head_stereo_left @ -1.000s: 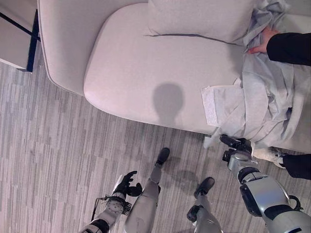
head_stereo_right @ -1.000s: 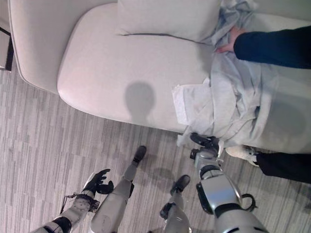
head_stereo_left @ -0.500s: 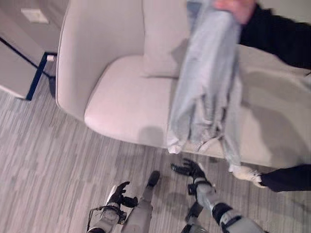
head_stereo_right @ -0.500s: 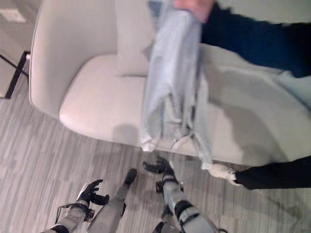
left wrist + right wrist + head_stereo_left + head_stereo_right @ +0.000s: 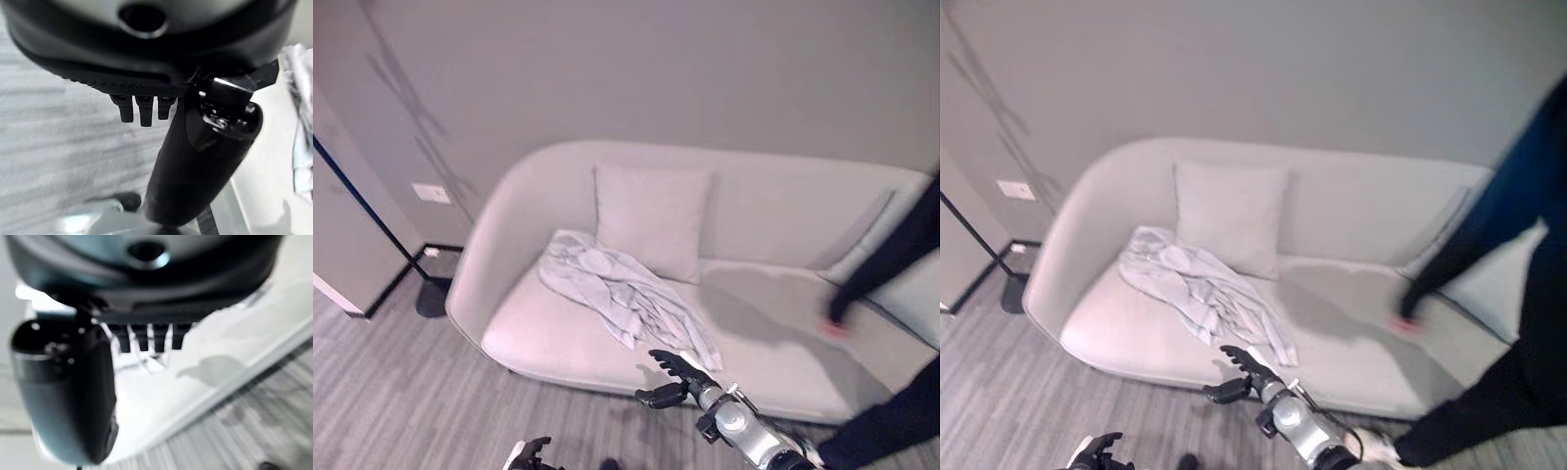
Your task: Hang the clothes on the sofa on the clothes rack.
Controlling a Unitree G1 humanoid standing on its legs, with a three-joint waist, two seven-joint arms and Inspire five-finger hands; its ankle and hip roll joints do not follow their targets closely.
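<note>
Sofa (image 5: 773, 352): pale, curved, against the far wall, running left to right.

Person (image 5: 1518, 294): dark-sleeved, at the right, one arm reaching down to the right part of the seat. Half a second ago this person's hand held the clothes up in the air above the sofa; that hand is now off them.

Cushion (image 5: 651, 217): upright against the backrest, left of centre.

Clothes (image 5: 622, 299): pale grey, crumpled in a loose heap on the left part of the seat, just in front of the cushion, one end trailing toward the near edge. A second ago they lay bunched near the seat's middle; they now lie free, touched by nobody.

Stand (image 5: 431, 294): dark pole and round base on the floor, left of the sofa.

Right hand (image 5: 671, 377): raised before the near edge of the seat, fingers spread apart and holding nothing, just short of the trailing end.

Left hand (image 5: 1097, 452): well above the floor at the near left, fingers loosely apart, idle.

Judgement: the clothes are again ready for pickup; grasping has yet to begin, hanging is still to come.
</note>
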